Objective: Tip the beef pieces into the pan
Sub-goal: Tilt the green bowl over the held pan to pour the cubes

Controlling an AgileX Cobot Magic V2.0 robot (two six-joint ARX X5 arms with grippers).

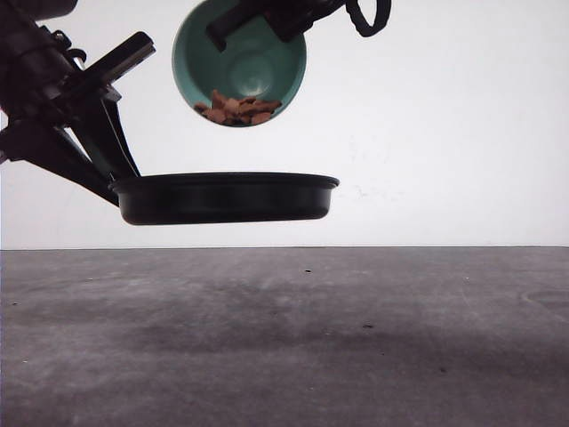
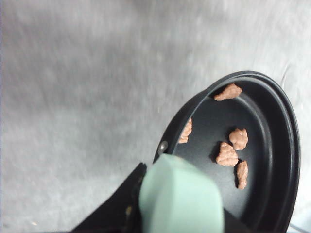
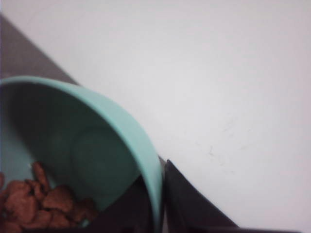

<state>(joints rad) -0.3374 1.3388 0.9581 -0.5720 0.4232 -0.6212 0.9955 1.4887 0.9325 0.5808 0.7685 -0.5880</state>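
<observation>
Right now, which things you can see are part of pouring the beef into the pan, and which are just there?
Part of the job:
- pan, held up off the table by its handle in the left claw
- beef pieces, most in the bowl, a few already in the pan
- bowl, tipped above the pan, rim pinched by the right claw

Just there:
- table
- white wall

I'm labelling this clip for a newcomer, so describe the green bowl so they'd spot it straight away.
Start at the wide black pan held level above the grey table by the left hand. Directly above it hangs the teal-green bowl, gripped at its rim by the right hand. Unlike the shallow pan, it is deep, tipped on its side, with beef pieces heaped at its lower lip.
</observation>
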